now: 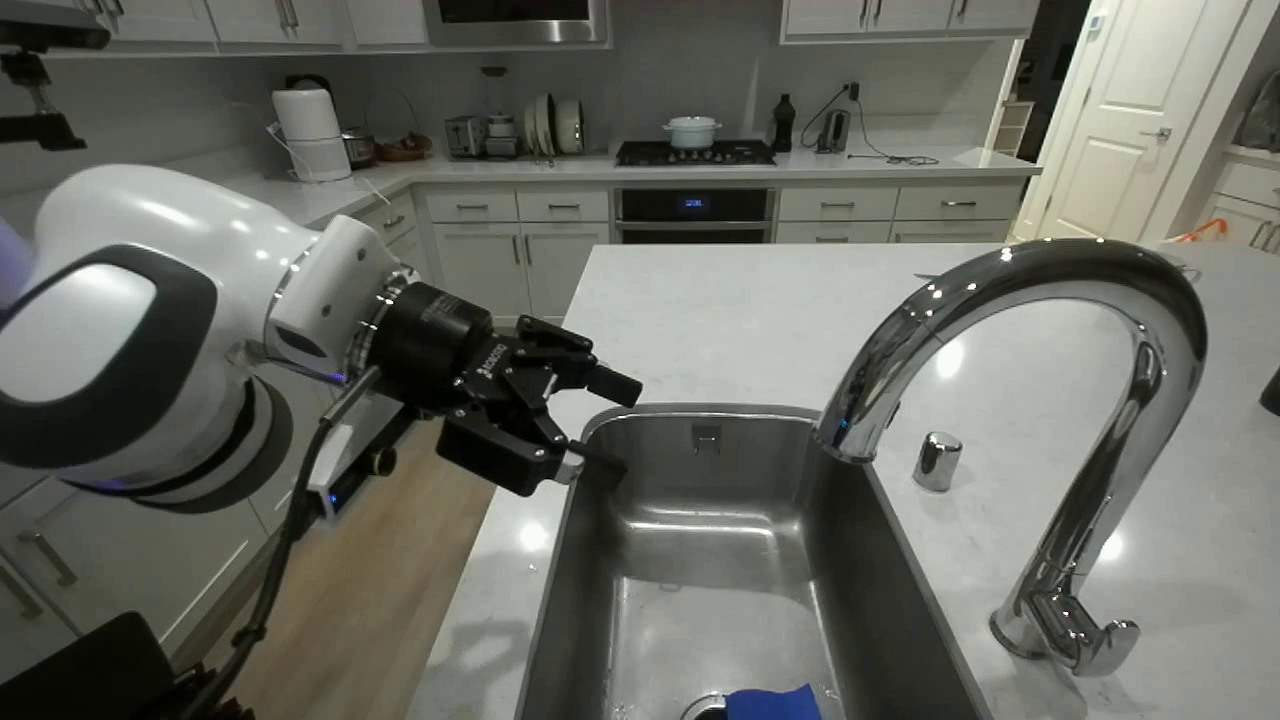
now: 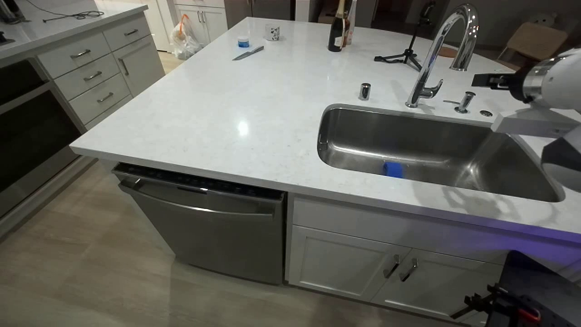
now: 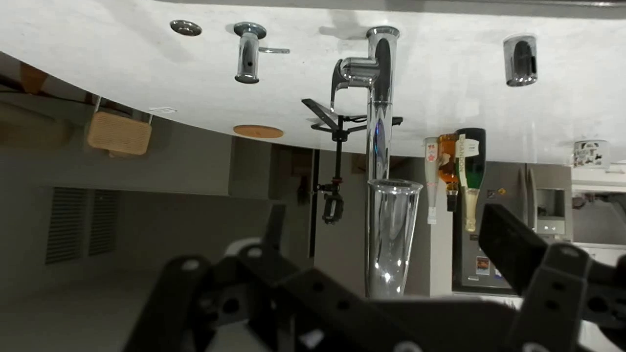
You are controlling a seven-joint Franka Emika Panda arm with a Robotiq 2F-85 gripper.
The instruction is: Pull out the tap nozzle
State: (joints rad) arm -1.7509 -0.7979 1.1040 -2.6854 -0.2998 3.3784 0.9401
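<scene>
While spread jaws face the tap nozzle (image 3: 396, 220), the sink (image 1: 720, 620) holds a blue item (image 1: 773, 704).

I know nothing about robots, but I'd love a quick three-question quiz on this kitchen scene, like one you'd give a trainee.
1. True or false: the gripper is open and apart from the tap nozzle.

2. What can be seen lying in the sink?
A) a knife
B) a blue object
C) a mug

3. In the wrist view, how many bottles stand grouped on the counter?

Key:
1. True; the jaws are spread, with a gap before the tap nozzle.
2. B
3. Three
</scene>
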